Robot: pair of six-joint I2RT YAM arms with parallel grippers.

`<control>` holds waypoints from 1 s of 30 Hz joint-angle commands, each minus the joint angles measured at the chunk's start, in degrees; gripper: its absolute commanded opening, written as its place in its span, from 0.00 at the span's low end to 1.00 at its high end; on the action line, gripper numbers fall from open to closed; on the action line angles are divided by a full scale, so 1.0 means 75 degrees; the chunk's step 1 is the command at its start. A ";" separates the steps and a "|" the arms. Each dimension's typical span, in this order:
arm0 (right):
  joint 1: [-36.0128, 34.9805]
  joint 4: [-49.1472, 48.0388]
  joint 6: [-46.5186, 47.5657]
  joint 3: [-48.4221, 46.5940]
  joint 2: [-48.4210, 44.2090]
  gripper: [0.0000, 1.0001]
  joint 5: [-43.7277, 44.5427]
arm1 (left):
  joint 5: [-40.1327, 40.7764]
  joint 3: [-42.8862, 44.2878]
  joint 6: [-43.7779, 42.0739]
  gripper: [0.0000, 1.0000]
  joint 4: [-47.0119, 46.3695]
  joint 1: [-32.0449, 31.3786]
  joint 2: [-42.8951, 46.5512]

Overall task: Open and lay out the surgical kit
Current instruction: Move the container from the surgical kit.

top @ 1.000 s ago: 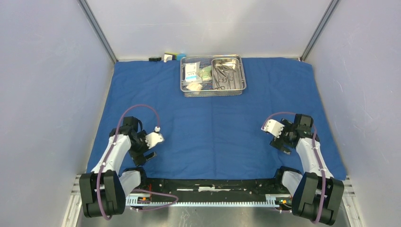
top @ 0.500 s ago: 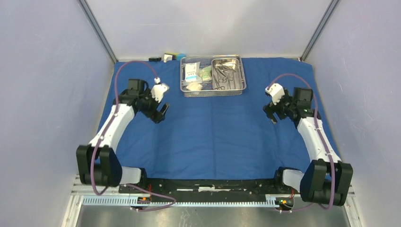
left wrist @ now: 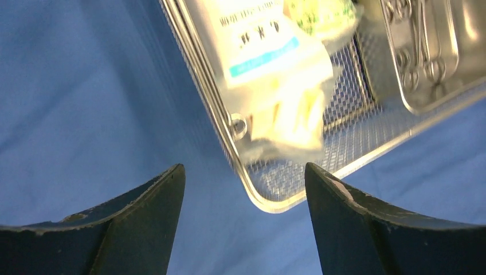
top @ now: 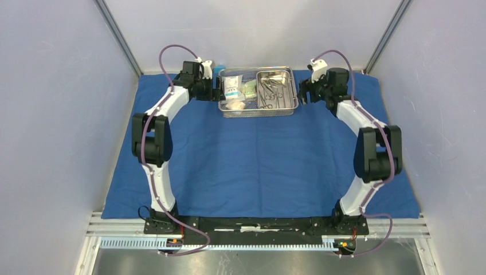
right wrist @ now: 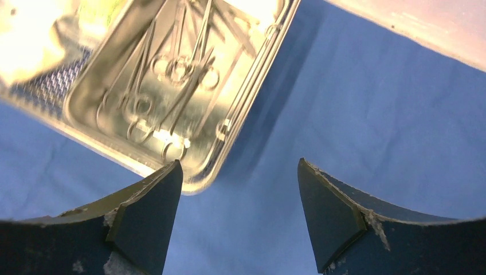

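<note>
Since a second ago, both arms have been stretched from the near edge of the desk to its far end, and both tools have been brought up to the kit. The left tool (top: 216, 90) is held just beside the left side of the wire-mesh basket (top: 258, 113), its fingers apart with nothing gripped. In the left wrist view the basket's rounded corner is seen beyond the gap. The right tool (top: 302, 91) is held just beside the basket's right side, its fingers likewise apart and empty. Whether either tool touches the rim cannot be told.

The basket stands at the far middle of the blue cloth wrap (top: 258, 166), which is spread flat over the desk. Inside the basket, the steel pan (top: 285, 77) is set in the right half, and the scissor-like instruments (top: 267, 96) are laid in it. The packets (top: 232, 86) are piled in the left half on the mesh. A small blue block (top: 218, 69) is seen past the cloth's far edge, beside the left arm.
</note>
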State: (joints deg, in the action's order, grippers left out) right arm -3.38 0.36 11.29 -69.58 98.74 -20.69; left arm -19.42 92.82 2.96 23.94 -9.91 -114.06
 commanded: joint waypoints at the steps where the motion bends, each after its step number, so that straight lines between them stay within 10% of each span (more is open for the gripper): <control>1: -0.0030 -0.0398 -0.1029 -0.1415 0.1234 0.80 0.0124 | -0.0128 0.1176 0.1273 0.81 -0.0388 -0.0105 -0.0960; 30: -0.0308 -0.0685 -0.1973 -0.1207 0.2406 0.36 -0.1219 | -0.0101 0.0154 0.1683 0.31 -0.1002 -0.0225 -0.1217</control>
State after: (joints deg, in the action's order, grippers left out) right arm -4.25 -2.74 -1.91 -79.66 118.37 -26.37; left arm -19.57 96.20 16.71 15.77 -10.94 -126.58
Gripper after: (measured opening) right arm 0.380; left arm 0.431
